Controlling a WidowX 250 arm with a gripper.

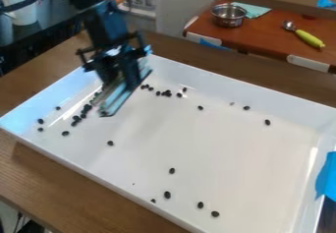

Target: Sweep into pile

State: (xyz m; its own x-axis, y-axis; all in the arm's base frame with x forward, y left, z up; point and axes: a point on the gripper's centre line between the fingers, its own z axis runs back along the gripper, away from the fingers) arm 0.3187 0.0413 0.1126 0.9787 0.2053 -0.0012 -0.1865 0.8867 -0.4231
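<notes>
Black beans [76, 118] cluster loosely near your gripper [105, 107], whose opening I cannot tell, so your pile looks barely begun, with stragglers left across the white tray [230, 148].

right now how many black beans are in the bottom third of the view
5: one black bean highest, one below it, one at the tray's near wall, one right of those, and one lowest. Others may be hidden behind that wall.
</notes>
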